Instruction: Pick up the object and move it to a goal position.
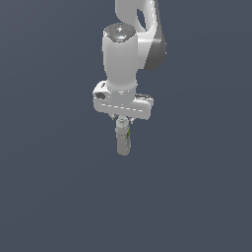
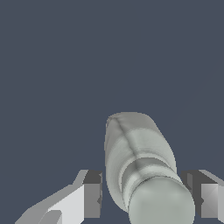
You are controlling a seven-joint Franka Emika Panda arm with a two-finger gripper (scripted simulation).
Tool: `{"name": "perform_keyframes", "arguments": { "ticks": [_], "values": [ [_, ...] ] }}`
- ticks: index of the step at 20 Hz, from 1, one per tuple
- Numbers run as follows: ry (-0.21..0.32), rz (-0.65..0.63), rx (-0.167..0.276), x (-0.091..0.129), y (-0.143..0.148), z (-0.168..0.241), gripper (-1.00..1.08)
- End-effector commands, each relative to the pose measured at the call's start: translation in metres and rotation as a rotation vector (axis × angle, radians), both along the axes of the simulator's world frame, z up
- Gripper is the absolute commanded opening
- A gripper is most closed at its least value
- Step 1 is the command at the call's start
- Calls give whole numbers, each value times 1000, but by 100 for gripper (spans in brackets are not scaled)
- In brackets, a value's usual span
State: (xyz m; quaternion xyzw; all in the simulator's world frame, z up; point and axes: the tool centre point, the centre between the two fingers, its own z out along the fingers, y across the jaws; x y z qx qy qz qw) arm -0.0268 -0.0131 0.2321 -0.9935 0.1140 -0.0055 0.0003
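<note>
The gripper (image 1: 122,118) has its fingers wide apart around the shoulder of the bottle (image 1: 123,138), which hangs upright directly beneath it.

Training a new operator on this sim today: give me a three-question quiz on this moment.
1. True or false: the bottle hangs below the gripper, pointing down.
2. In the wrist view, where does the bottle sit?
A. between the fingers
B. outside both fingers
C. out of view
3. Fill in: the small patch on the bottle's side in the exterior view is ____.

Key: 1 true; 2 A; 3 green.
</note>
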Motion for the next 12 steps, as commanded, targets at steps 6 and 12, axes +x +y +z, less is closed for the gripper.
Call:
{"name": "perform_keyframes", "arguments": {
  "ticks": [6, 12],
  "values": [
    [-120, -9, -3, 23, 7, 34, -100],
    [-291, -22, -9, 49, 18, 85, -100]
  ]
}}
